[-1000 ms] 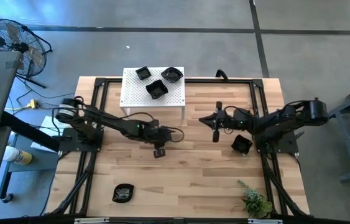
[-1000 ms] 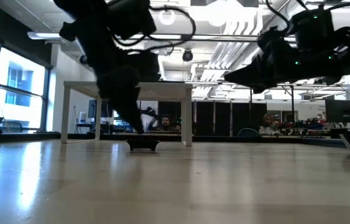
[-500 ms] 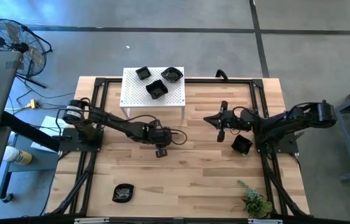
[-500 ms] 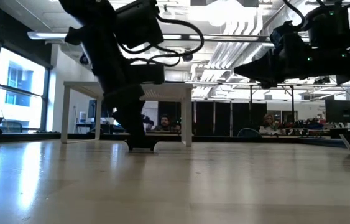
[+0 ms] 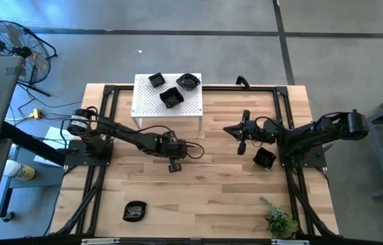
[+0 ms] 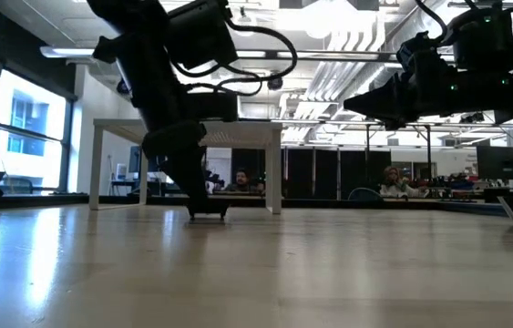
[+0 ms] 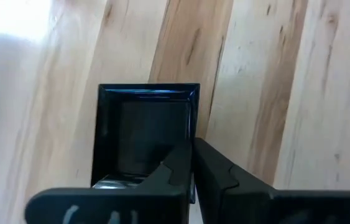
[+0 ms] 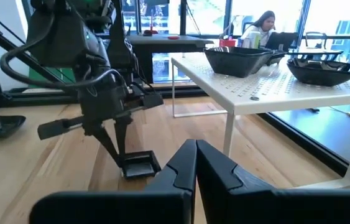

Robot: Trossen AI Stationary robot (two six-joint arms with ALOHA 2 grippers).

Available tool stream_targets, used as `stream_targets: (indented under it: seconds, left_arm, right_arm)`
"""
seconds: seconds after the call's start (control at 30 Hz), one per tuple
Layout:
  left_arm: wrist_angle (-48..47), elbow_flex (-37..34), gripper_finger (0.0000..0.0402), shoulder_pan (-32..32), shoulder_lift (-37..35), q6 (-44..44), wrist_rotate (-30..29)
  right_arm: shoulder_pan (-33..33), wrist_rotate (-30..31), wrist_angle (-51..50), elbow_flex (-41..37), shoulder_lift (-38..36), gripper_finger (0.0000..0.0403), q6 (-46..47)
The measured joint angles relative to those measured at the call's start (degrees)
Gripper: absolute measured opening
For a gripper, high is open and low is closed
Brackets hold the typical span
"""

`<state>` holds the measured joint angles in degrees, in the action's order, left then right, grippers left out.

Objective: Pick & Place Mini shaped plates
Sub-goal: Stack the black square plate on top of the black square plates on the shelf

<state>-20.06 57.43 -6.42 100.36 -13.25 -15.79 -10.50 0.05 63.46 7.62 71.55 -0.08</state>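
The left gripper (image 5: 174, 165) is down at mid-table, its fingers pinched together on the rim of a square plate (image 7: 145, 134) lying on the wood. The right gripper (image 5: 241, 143) hovers to the right, closed and empty, near another plate (image 5: 264, 158).

Left pincer (image 6: 203, 208) down on a small black plate (image 6: 209, 213) before the white platform (image 6: 188, 128).

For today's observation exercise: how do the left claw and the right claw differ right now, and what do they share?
The left claw is down at the table, shut on the rim of a square black plate; the right claw holds nothing. The left claw points down at the wood; the right claw hangs in the air, reaching level toward the white platform. Both are shut.
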Motion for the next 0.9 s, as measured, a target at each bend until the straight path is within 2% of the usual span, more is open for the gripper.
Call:
stream_targets:
  seconds: [0.17, 0.5, 0.6, 0.7, 0.77, 0.9]
  left_arm:
    - [-5.5, 3.9, 0.0002, 0.0, -2.4, 2.7, 1.0]
    - [-14.7, 15.0, 0.0000, 0.0, -12.1, 11.5, 3.4]
    - [-17.5, 20.0, 0.0000, 0.0, -14.1, 12.7, 0.2]
    - [-23.4, 25.6, 0.0000, 0.4, -15.0, 13.2, -6.0]
    - [-28.0, 29.6, 0.0000, 2.0, -15.1, 13.1, -8.7]
    - [-35.7, 36.1, 0.0000, 7.7, -15.1, 13.0, -10.4]
  right_arm:
    - [0.0, 0.0, 0.1, 0.0, 0.0, 0.0002, 0.0]
    - [0.0, 0.0, -0.7, 0.0, 0.0, 0.0002, 0.0]
    - [0.0, 0.0, -1.1, 0.0, 0.0, 0.0003, 0.0]
    - [0.0, 0.0, -1.1, 0.0, 0.0, 0.0006, -0.1]
    - [0.0, 0.0, -1.1, 0.0, 0.0, 0.0005, -0.2]
    - [0.0, -0.1, -1.1, 0.0, 0.0, 0.0002, -0.2]
